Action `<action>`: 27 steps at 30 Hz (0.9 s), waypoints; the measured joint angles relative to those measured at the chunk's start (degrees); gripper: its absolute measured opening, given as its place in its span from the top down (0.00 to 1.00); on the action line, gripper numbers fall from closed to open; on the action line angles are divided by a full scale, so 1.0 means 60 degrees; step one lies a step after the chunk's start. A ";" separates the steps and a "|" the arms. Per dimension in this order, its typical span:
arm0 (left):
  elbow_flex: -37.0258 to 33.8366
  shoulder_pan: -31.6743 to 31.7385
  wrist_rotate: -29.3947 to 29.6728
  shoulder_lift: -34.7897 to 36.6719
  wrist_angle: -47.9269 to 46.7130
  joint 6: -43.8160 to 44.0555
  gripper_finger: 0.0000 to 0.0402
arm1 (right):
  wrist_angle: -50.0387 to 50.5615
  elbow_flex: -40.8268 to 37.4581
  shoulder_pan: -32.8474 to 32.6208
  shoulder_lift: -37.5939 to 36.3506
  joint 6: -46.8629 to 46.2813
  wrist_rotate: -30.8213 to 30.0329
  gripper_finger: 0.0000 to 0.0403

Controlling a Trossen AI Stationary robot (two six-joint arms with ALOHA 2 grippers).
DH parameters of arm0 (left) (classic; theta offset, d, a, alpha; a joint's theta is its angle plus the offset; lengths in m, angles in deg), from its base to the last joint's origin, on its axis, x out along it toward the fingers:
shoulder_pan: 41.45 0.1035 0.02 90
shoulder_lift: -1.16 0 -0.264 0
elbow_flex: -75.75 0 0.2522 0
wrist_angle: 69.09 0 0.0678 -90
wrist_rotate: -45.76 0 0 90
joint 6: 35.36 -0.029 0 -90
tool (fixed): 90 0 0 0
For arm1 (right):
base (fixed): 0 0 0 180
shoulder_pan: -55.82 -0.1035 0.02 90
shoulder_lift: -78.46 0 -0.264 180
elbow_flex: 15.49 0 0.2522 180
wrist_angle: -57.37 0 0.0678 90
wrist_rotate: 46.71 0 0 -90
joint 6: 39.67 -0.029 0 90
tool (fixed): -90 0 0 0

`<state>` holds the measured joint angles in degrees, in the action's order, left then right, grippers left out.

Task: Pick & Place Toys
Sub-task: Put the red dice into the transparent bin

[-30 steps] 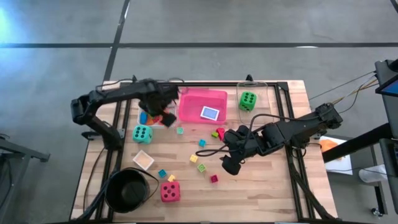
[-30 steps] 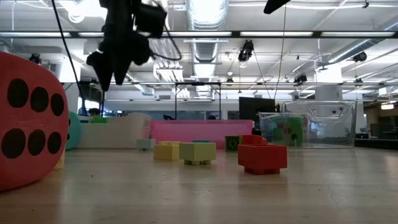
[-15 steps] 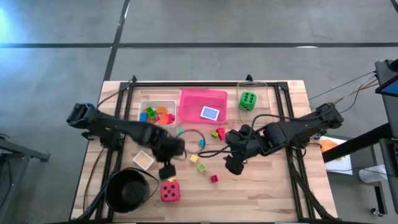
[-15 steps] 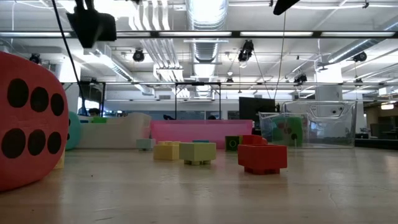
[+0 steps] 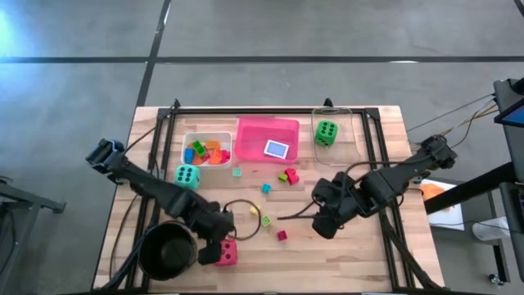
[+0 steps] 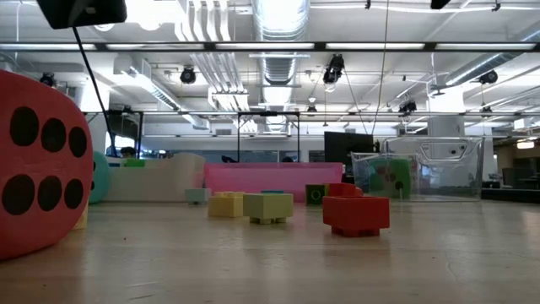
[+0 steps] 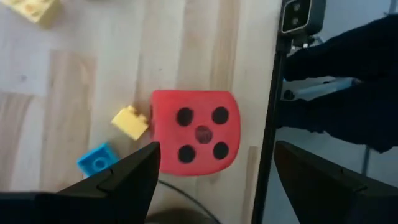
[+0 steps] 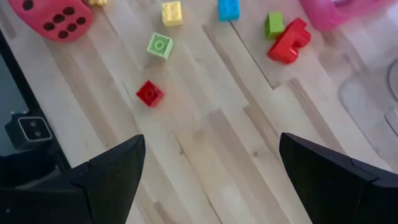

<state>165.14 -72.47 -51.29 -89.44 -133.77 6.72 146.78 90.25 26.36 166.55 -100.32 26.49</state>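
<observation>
Both arms are showing as matte black throughout, built of slim tubular links joined by chunkier rounded joint housings. The left arm [image 5: 151, 190] is carrying a boxy black block at its outer end, near seven o'clock in the high view. The right arm [image 5: 385, 183] is looking bulkier around its wrist, with black cables looping out from it toward nine o'clock. In both wrist views the jaws are appearing as broad, flat, dark wedges with straight bevelled edges and no visible markings.
</observation>
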 joint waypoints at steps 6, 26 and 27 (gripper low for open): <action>0.0000 -0.0727 0.0662 -0.0543 0.0346 -0.0014 0.21 | 0.0085 -0.0024 -0.0419 -0.0227 -0.0184 -0.0211 0.10; -0.0307 -0.0007 -0.0054 -0.1221 0.0625 0.0045 0.21 | 0.0146 -0.0028 -0.1016 -0.0246 0.0802 -0.0772 0.10; -0.0422 0.0024 -0.0219 -0.1221 0.0718 0.0060 0.21 | 0.0147 -0.0033 -0.1119 -0.0278 0.0732 -0.0856 0.10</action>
<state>162.61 -72.33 -52.60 -96.77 -129.47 7.08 147.66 90.05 19.65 164.88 -95.92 21.35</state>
